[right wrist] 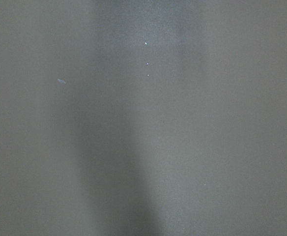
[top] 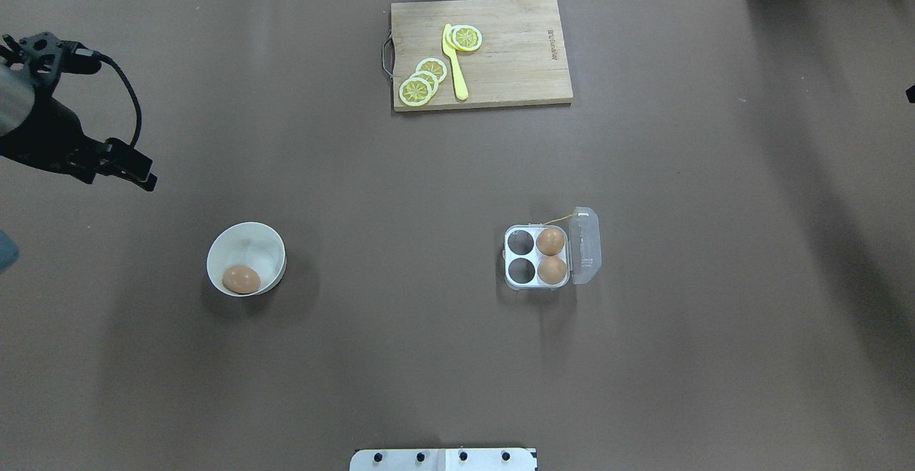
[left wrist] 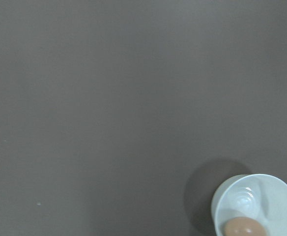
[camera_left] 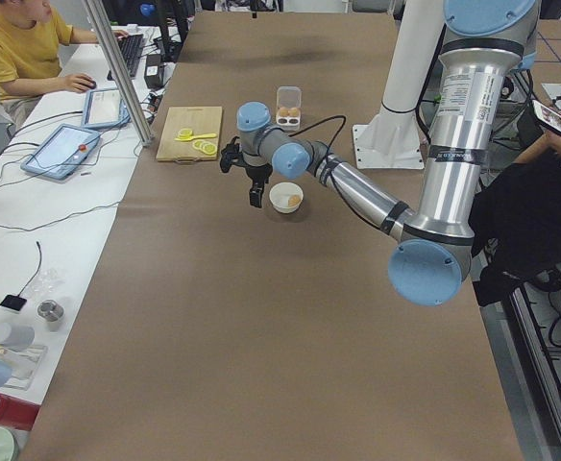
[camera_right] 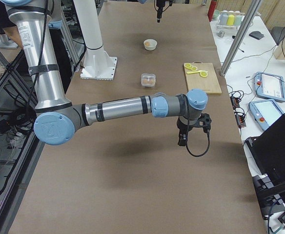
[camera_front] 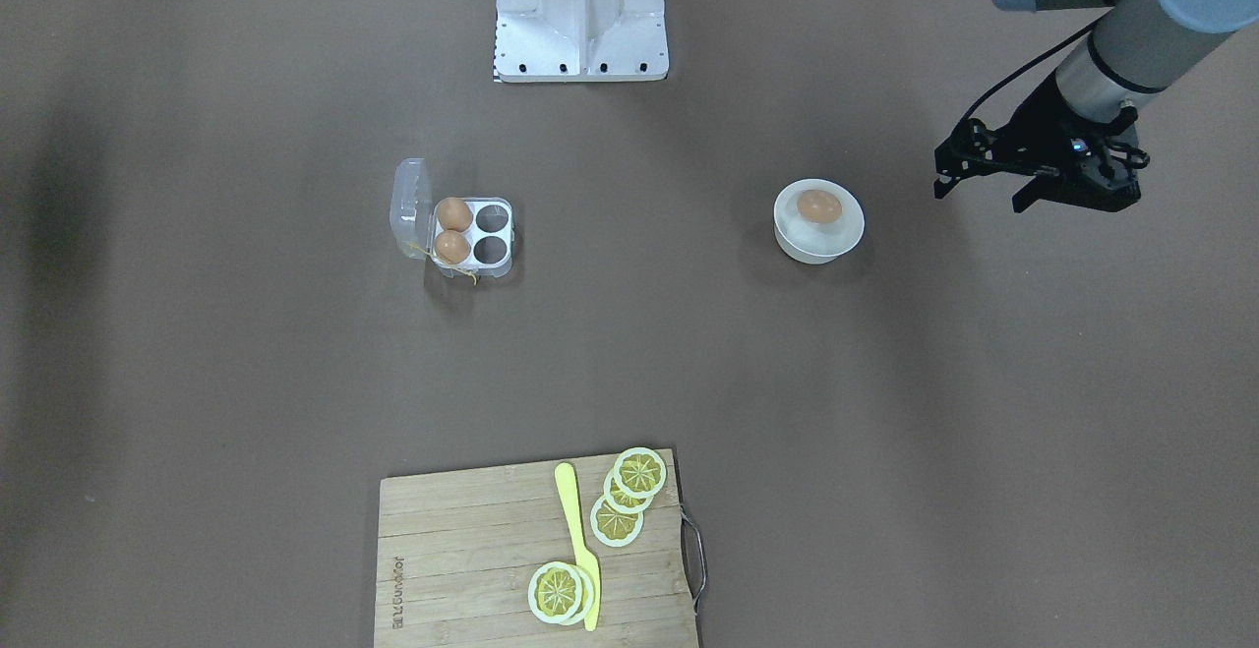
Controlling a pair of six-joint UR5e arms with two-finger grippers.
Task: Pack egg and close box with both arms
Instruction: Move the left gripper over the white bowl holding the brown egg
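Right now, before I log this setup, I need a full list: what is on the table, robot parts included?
eggs: three, light brown, two in the box, one in the bowl
box: one, clear, lid open, robot's right of centre
bowl: one, white, robot's left of centre
cutting board: one, wooden, far edge
lemon slices: several, yellow, on the board
knife: one, yellow, on the board
base block: one, white, robot's edge
left gripper: one, black, open, empty, above table left of the bowl
right gripper: one, black, above bare table; opening unclear
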